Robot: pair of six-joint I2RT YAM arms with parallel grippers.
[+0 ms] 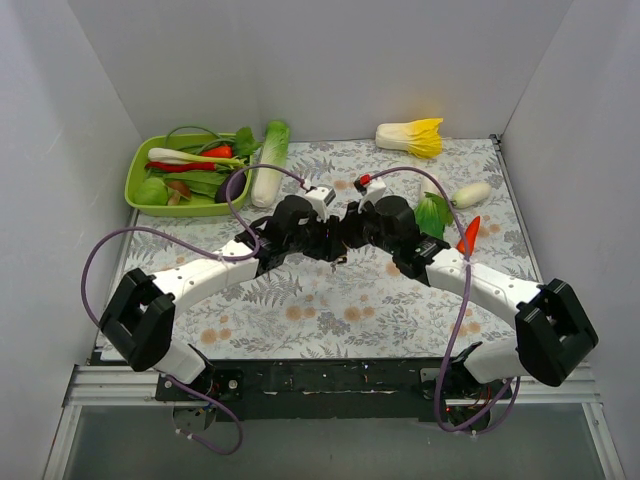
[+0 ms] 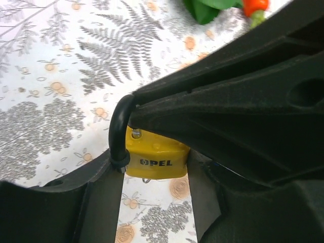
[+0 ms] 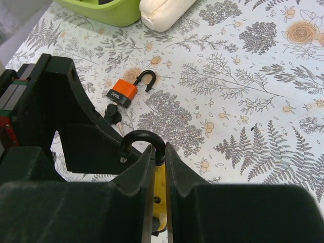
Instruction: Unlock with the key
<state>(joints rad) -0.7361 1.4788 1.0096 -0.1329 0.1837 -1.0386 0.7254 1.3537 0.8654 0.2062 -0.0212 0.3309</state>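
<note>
Yellow padlock (image 2: 154,152) held between two claws over the middle of the bench (image 1: 330,300).

The fern-patterned bench is seen with a green tray (image 1: 180,208) of vegetables set at its far left corner. Over the middle of the bench the right claw (image 3: 159,152) is closed narrow on the yellow padlock's black shackle (image 2: 115,131), which is raised above the fingers with one end free. The left claw (image 2: 156,169) is placed opposite, its fingers laid on either side of the yellow body; whether they press on it cannot be told. An orange padlock (image 3: 123,92), its shackle swung open, is laid on the bench between the claws and the tray, and a black-headed key (image 3: 112,111) is seen just beside it.
</note>
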